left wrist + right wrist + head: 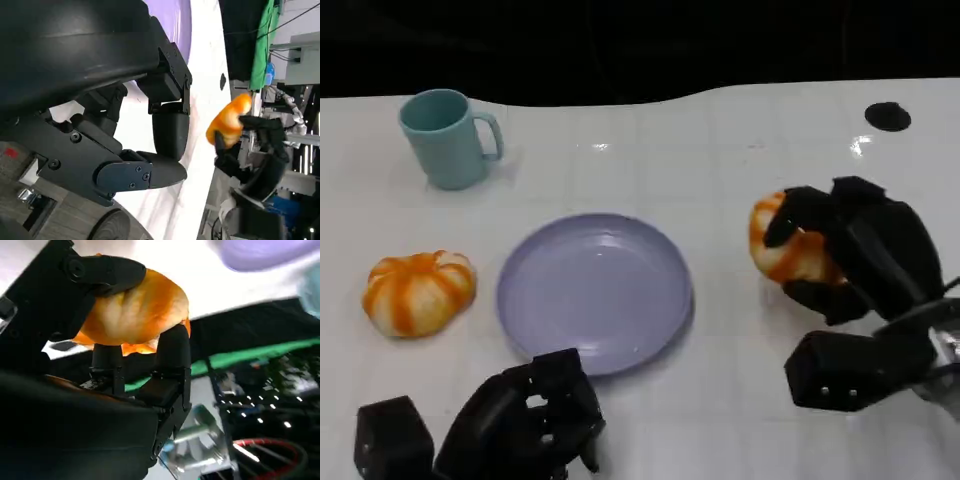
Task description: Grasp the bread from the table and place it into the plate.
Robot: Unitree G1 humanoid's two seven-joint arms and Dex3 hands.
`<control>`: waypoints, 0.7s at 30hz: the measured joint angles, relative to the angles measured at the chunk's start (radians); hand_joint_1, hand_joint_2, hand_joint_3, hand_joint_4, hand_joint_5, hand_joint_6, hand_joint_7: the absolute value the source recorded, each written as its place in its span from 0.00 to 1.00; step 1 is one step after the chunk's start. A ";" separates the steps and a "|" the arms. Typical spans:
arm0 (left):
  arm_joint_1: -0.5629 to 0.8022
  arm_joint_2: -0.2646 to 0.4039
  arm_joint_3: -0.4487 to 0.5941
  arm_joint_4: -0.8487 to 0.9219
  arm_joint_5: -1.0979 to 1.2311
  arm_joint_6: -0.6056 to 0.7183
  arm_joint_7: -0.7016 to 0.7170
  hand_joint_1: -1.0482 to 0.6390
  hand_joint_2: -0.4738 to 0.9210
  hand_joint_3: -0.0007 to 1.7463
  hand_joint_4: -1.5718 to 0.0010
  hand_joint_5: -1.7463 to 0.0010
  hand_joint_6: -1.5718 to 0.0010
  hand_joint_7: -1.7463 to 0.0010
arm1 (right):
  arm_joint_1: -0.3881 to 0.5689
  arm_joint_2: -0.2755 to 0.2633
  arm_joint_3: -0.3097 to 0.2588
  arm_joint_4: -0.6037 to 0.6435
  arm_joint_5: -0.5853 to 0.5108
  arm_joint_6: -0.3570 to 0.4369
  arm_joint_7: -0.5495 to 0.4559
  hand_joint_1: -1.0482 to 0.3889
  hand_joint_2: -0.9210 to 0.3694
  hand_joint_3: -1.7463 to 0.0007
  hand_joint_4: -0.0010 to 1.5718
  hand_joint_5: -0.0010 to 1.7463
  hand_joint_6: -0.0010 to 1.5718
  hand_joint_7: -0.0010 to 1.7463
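Two round orange-and-white bread rolls are in view. One roll lies on the white table left of the purple plate. My right hand grips the other roll to the right of the plate, fingers wrapped over and under it. In the right wrist view the fingers clasp this roll, with the plate beyond. The left wrist view shows the held roll raised off the table in my right hand. My left hand sits near the front edge below the plate, fingers curled in on nothing.
A teal mug stands at the back left of the table. A small black disc lies at the back right. The table's far edge meets a dark background.
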 measured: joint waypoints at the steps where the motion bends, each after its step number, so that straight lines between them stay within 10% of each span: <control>1: 0.000 0.000 -0.001 0.000 0.004 0.000 0.000 0.30 0.81 0.38 0.48 0.00 0.50 0.20 | 0.000 0.010 -0.001 -0.015 0.007 -0.006 0.012 0.74 0.52 0.21 0.63 1.00 0.53 0.94; 21: 0.003 0.003 0.003 0.006 0.015 -0.008 -0.001 0.31 0.81 0.37 0.49 0.00 0.51 0.20 | -0.111 0.228 0.069 0.106 -0.012 -0.030 0.049 0.70 0.56 0.20 0.64 1.00 0.50 0.99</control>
